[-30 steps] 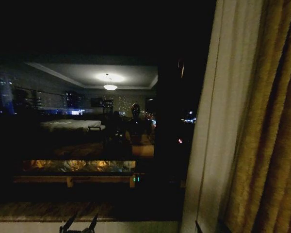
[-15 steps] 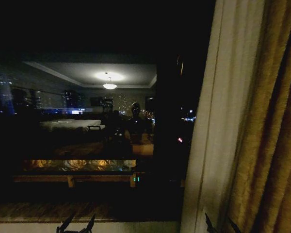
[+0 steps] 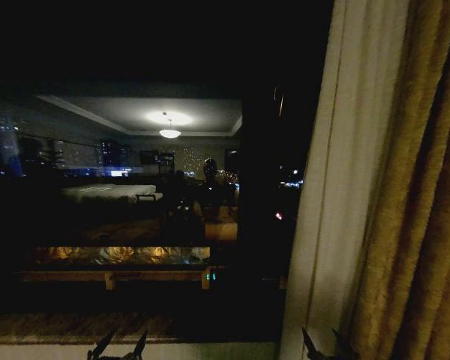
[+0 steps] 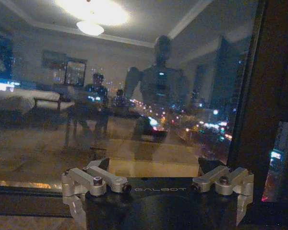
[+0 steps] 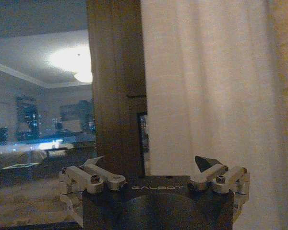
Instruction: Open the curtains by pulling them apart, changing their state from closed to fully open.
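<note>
Both grippers open, empty | left gripper [image 3: 120,348] before bare window [image 3: 135,187] | right gripper [image 3: 320,345] at curtain [image 3: 337,187] edge

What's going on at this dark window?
A two-armed robot faces a night window. The sheer curtain is gathered at the right beside a golden-brown drape, leaving the glass bare. Both grippers sit low with jaws open, holding nothing: the left gripper at the sill, the right gripper by the sheer's lower part.
</note>
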